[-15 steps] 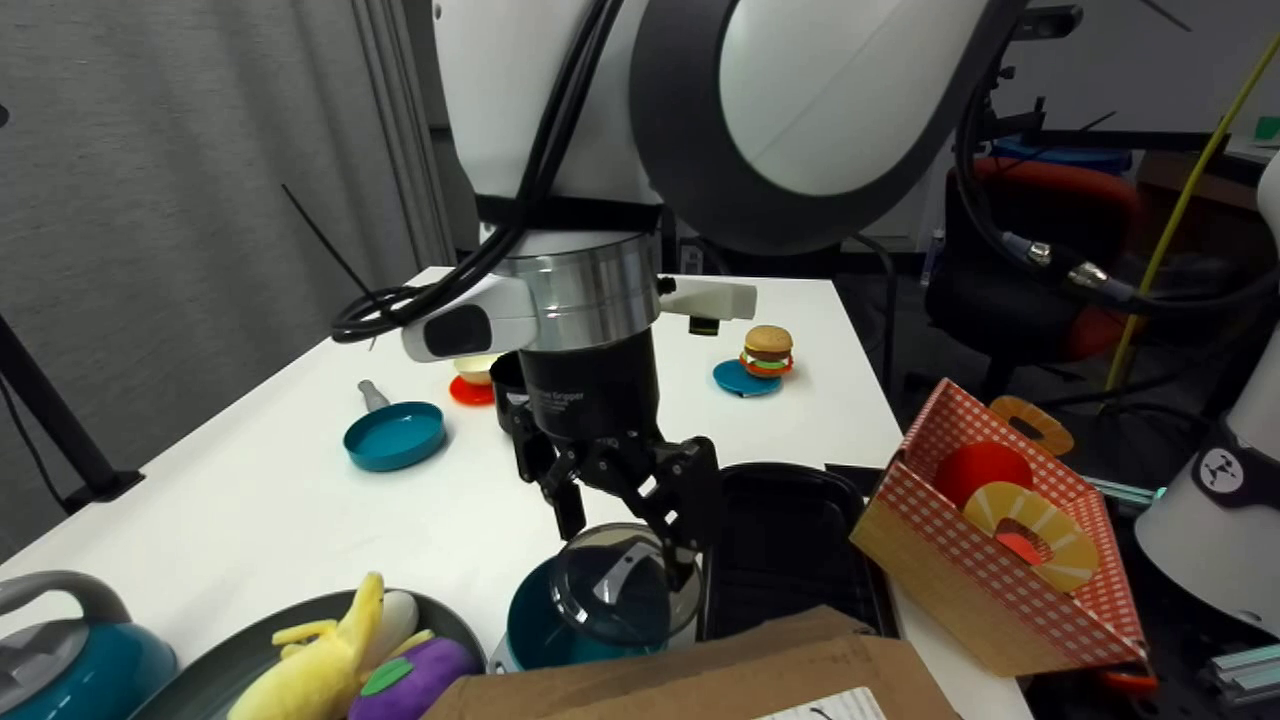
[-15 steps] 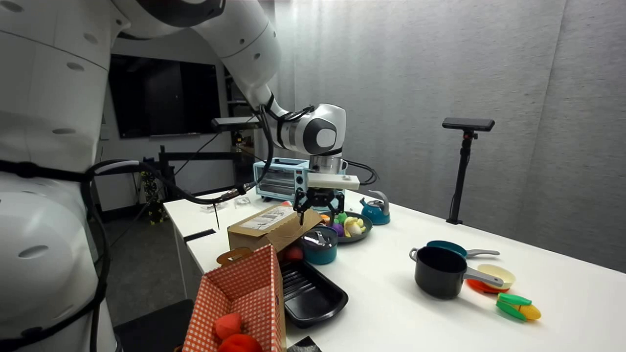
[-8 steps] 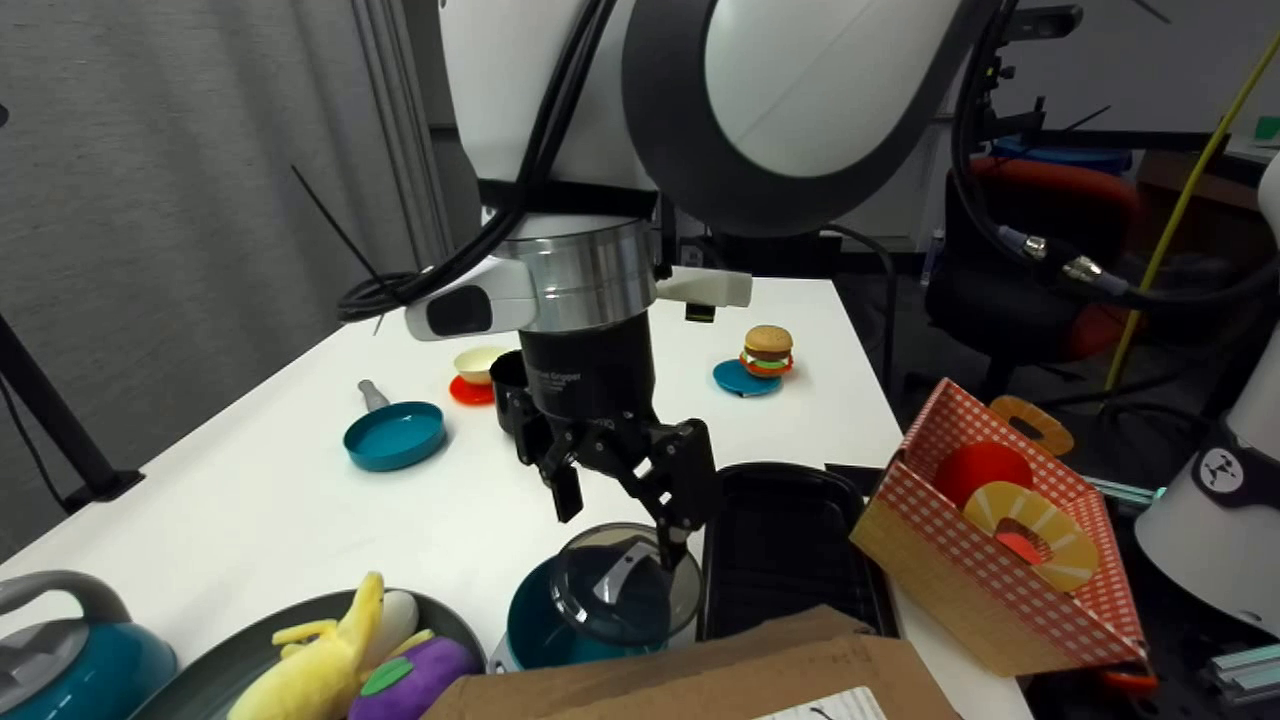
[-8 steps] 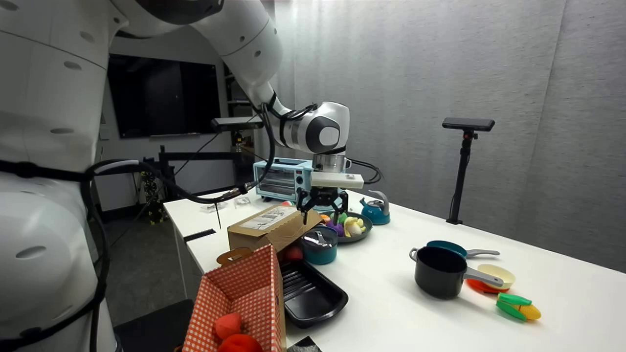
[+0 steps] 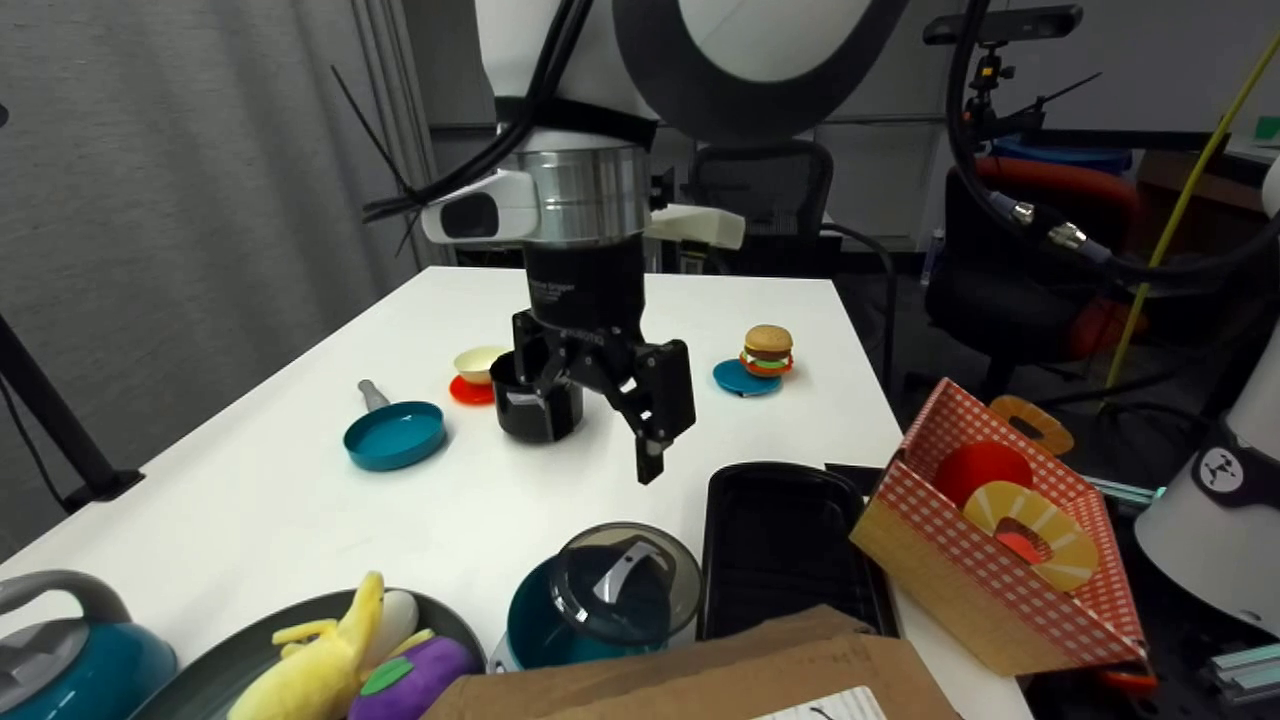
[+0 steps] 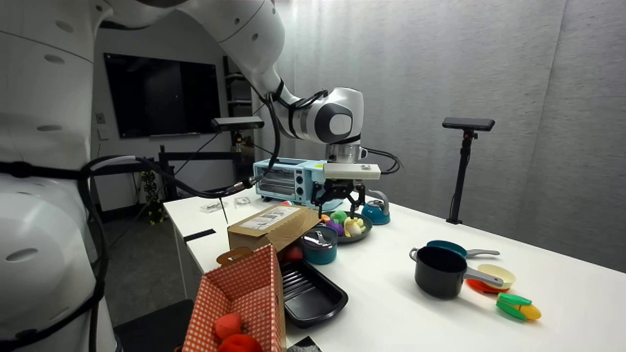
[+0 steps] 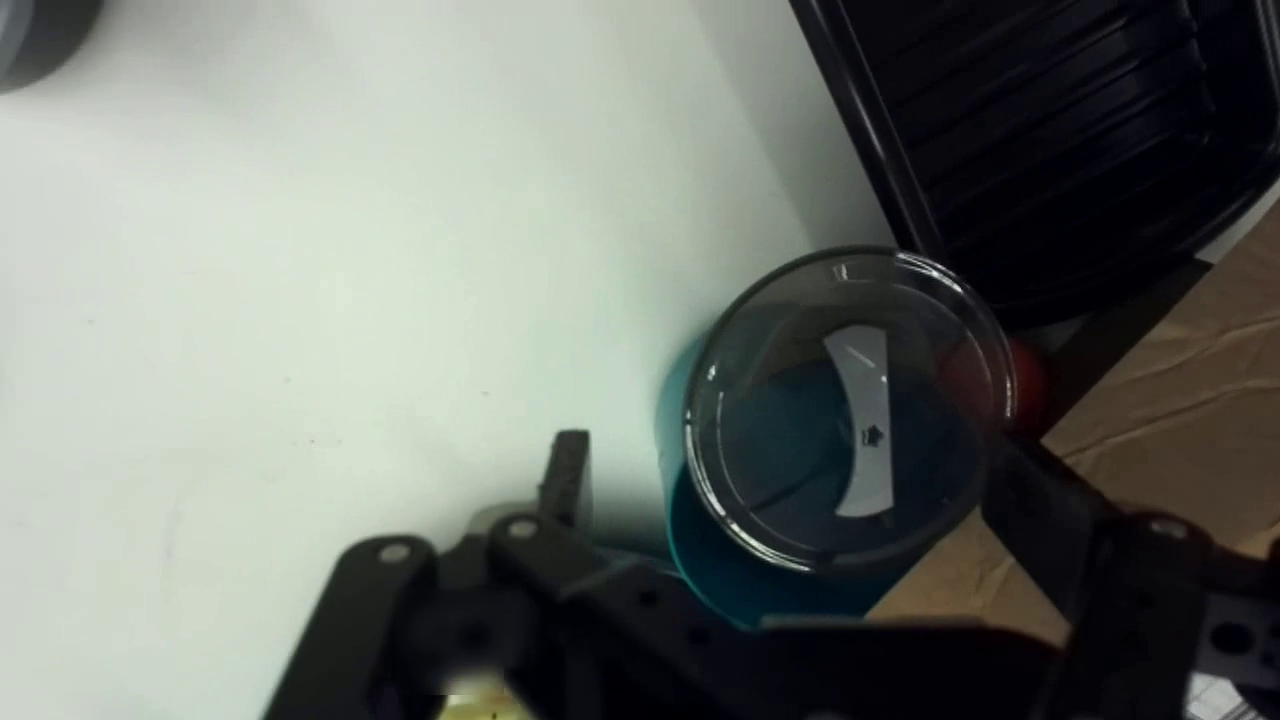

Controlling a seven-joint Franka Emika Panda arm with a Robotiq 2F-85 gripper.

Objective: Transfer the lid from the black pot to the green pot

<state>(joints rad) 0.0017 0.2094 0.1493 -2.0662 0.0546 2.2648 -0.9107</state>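
Observation:
The greyish see-through lid (image 5: pixel 640 605) with a pale bar handle rests on the green pot (image 5: pixel 540 625). It sits off-centre, so part of the pot's opening shows beside it, as in the wrist view, where lid (image 7: pixel 780 440) and pot (image 7: pixel 735 580) also show. In an exterior view, the lid (image 6: pixel 319 237) is on top of the teal pot (image 6: pixel 320 255). The black pot (image 5: pixel 535 415) stands apart without a lid; it also shows with its grey handle in an exterior view (image 6: pixel 440 274). My gripper (image 5: pixel 600 440) is open and empty, above the lid and apart from it.
A cardboard box (image 5: pixel 720 670) stands close against the green pot. A black tray (image 5: pixel 790 560) and a red checked basket (image 5: pixel 985 590) lie beside it. A pan with plush food (image 6: pixel 352 237), a kettle (image 6: pixel 375 214) and a teal pan (image 5: pixel 395 437) are also on the table.
My open gripper has risen and moved away from the lid, towards the black pot in an exterior view. The lid and both pots have not moved.

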